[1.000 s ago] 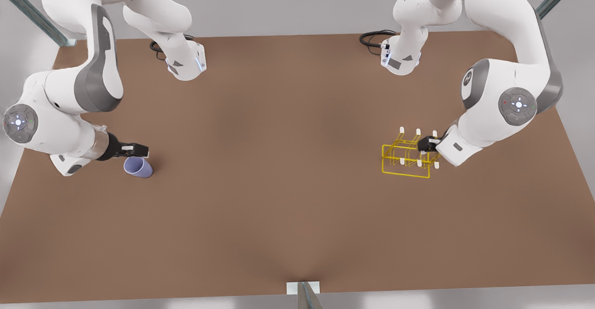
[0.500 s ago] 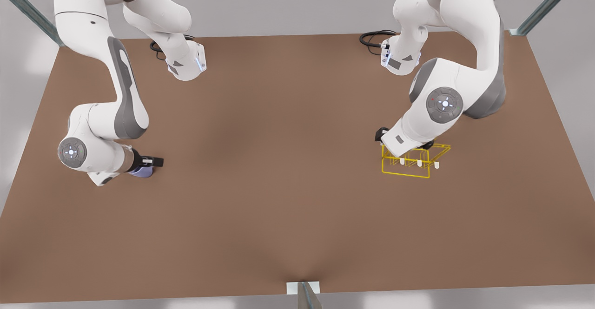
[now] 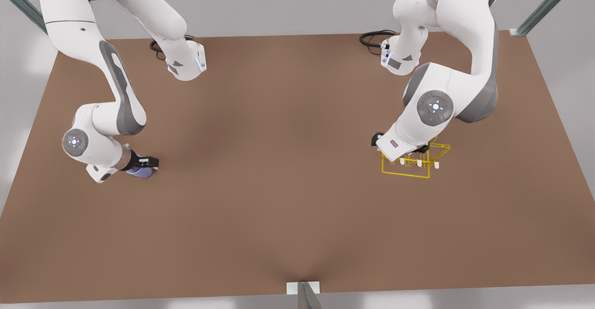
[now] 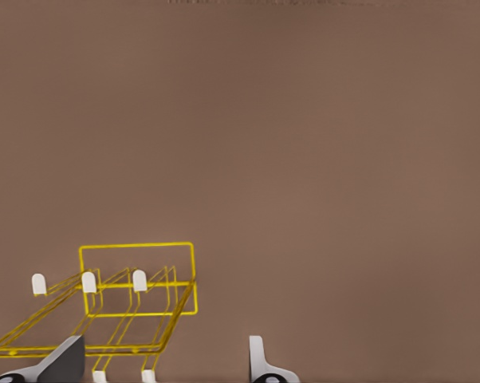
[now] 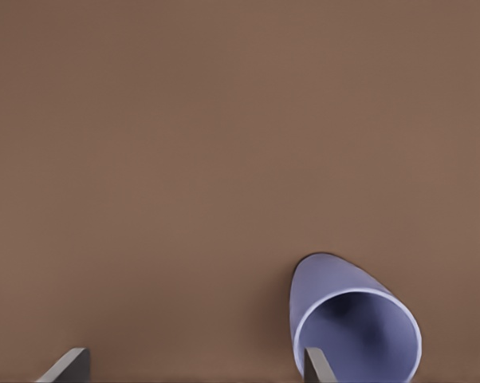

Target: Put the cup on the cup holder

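The right hand point(image 3: 148, 162), at the front view's lower left, hovers over the cup point(image 3: 139, 171), fingers point(image 5: 316, 365) spread apart and holding nothing. The cup stands upright on the tabletop point(image 3: 279, 183), so it can probably be grasped from above. At the front view's right, the left hand point(image 3: 420, 150), fingers point(image 4: 260, 363) parted and empty, sits over the cup holder point(image 3: 409, 165), perhaps to steady it.

A simulated robot test cell: two white arms bolted to a bare brown counter point(image 3: 288, 197), grey walls and metal frame struts point(image 3: 544, 7) behind it.
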Action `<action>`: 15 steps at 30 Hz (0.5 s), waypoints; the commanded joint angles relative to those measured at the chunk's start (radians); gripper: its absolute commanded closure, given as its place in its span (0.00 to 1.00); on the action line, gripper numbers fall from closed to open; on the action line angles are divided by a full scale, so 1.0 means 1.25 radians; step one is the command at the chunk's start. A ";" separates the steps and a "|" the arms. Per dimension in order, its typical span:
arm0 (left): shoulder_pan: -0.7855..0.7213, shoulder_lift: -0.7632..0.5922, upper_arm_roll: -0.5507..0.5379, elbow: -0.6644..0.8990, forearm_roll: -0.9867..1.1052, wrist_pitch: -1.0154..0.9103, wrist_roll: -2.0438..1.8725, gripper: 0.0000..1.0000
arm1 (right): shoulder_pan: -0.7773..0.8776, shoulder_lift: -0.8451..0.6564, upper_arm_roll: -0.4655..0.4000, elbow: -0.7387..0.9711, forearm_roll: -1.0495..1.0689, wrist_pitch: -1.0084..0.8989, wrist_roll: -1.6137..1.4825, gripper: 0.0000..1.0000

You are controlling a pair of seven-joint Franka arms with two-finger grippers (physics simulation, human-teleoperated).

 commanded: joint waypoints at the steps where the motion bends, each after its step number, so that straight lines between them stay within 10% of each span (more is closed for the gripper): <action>1: 0.000 0.000 0.000 0.000 0.001 0.003 -0.047 0.00 | -0.002 -0.025 0.006 -0.049 -0.002 0.093 -0.062 0.00; 15: -0.003 0.001 0.000 0.002 0.001 0.003 -0.046 0.00 | -0.107 -0.020 0.038 -0.117 -0.097 0.127 -0.091 0.00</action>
